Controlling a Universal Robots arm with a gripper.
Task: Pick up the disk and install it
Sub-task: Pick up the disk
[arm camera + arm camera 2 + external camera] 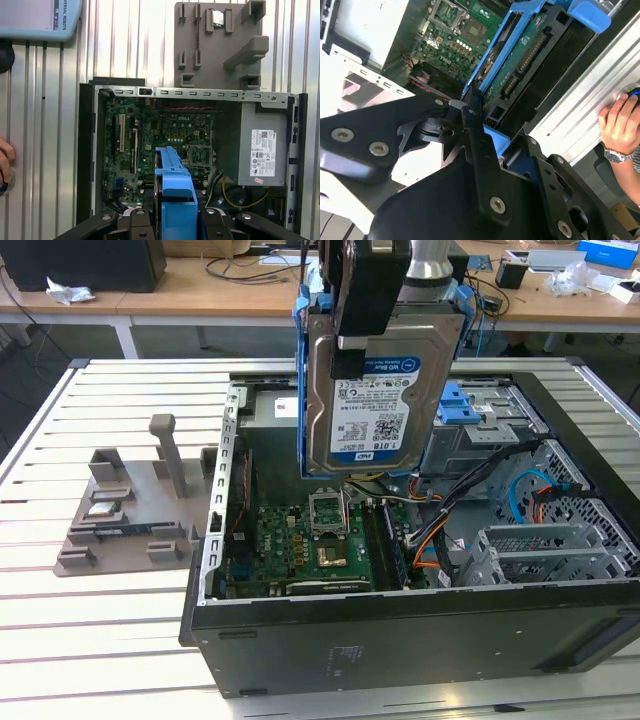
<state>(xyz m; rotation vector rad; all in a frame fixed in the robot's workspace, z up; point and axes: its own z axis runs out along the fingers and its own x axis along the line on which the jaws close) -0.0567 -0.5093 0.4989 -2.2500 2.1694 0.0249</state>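
The disk [375,400], a silver hard drive with a white-and-blue label and blue side rails, hangs upright above the open computer case [400,625]. My gripper [362,348] comes down from above and is shut on the disk's upper part, one black finger [350,340] lying across the label face. In the second wrist view the disk [520,65] shows its green circuit side and blue rails, held between the black fingers [476,131]. In the first wrist view the disk's blue rail [175,195] points down over the motherboard [170,135].
A grey power-supply box [262,155] sits in one end of the case, and drive cages with blue latches [462,405] in the other. A grey fixture plate [125,505] lies at the exterior view's left. A person's hand [620,122] rests near the case. A teach pendant [35,20] lies on the slatted table [60,630].
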